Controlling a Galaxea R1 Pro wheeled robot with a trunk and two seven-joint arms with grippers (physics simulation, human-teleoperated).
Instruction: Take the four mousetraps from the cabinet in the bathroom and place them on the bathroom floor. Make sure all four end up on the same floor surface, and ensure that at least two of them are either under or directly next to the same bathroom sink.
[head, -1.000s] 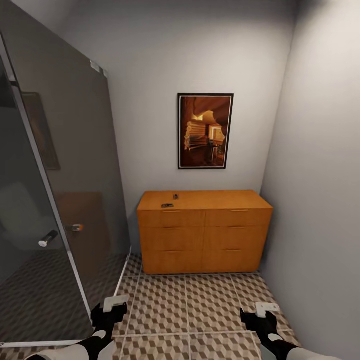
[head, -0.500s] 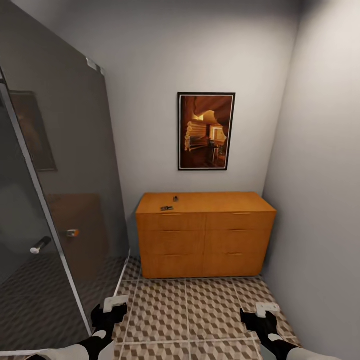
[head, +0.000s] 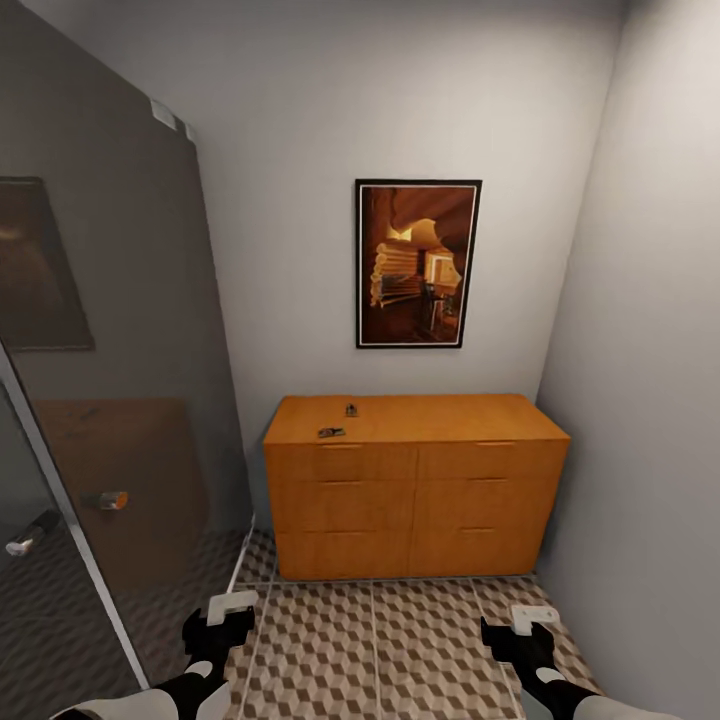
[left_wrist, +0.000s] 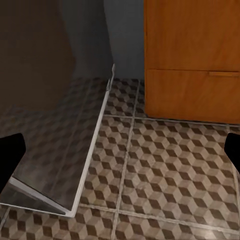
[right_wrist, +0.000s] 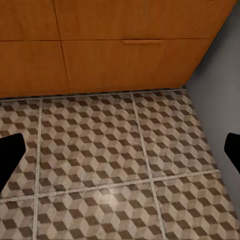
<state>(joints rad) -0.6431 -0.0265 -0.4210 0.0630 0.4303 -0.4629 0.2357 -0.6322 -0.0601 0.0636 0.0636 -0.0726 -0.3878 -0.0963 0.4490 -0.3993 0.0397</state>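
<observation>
I see a small bathroom corner: grey walls, a framed picture (head: 417, 264) on the far wall, a dark glass shower screen (head: 110, 400) on my left, and the cube-patterned floor (head: 400, 640) running ahead to the cabinet (head: 412, 490). The cabinet stands against the far wall, its long axis across my view, drawers closed. On its worktop, near the left end, lie two small dark traps: one at the front edge (head: 330, 433), one further back (head: 351, 409). They are too small to tell how they are turned, and I cannot make out any others.

Both traps lie ahead of and above my end effectors, well apart from either. My left end effector (head: 222, 622) lines up more closely with them than my right end effector (head: 522, 630), so I judge the left arm the nearer. Each wrist view has dark fingertips at opposite edges, so both end effectors are spread and hold nothing.
</observation>
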